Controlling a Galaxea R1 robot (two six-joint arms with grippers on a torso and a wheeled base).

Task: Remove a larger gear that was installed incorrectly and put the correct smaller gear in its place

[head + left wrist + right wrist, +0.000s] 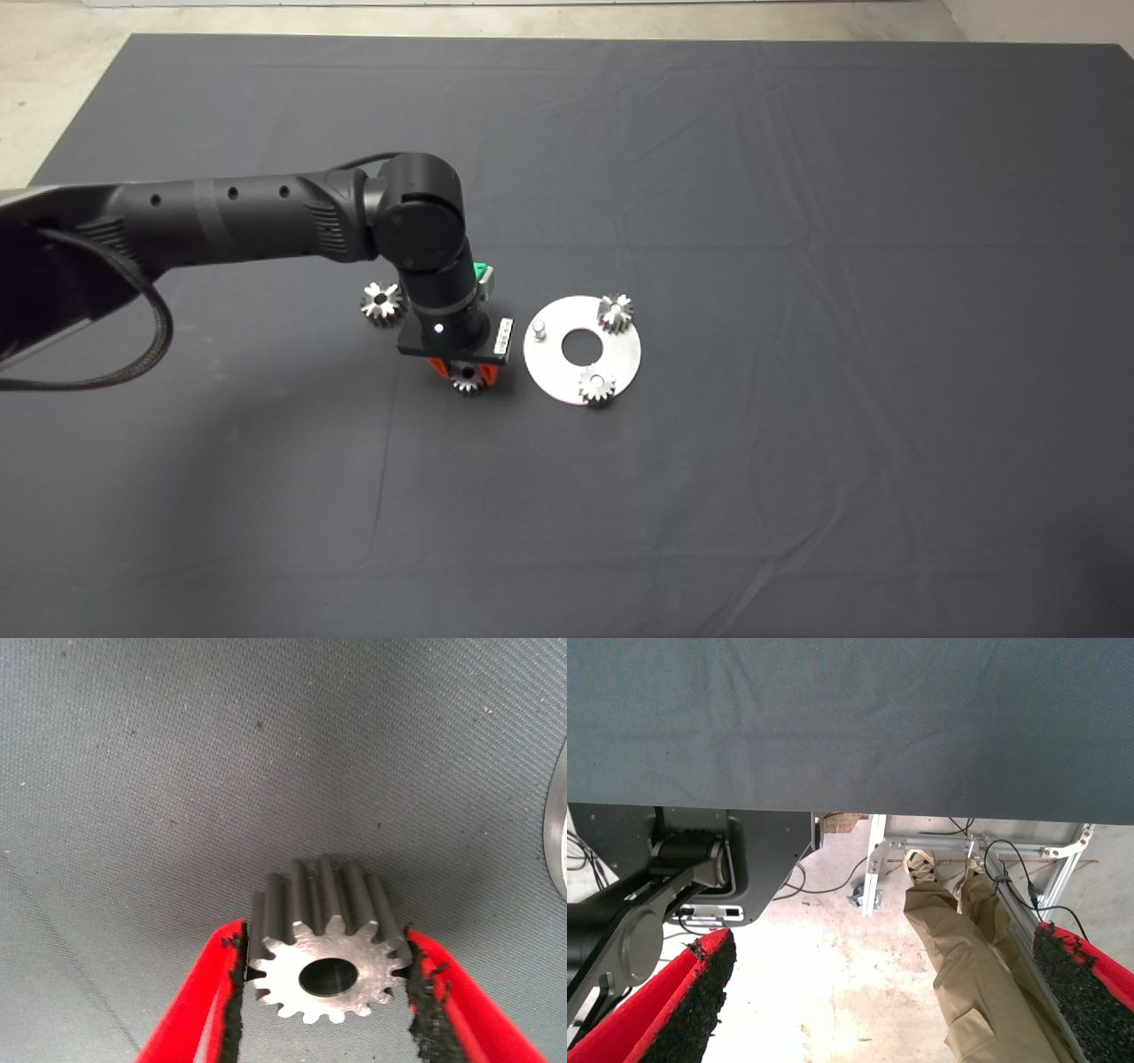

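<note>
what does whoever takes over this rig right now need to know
Left gripper: fingers on either side of the smaller gear on the mat, beside the round plate.
Right gripper: open, off the mat, idle.
Larger gear: lying on the mat, off the plate.
Plate: two gears mounted, one peg bare.
Left to do: seat the smaller gear on the bare peg.

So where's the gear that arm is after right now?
In the head view, the smaller gear lies on the mat between the left gripper's fingers, left of the round plate.

Four gears (382,304) (467,380) (615,312) (598,386), seemingly one larger, and one round plate (554,363)
</note>
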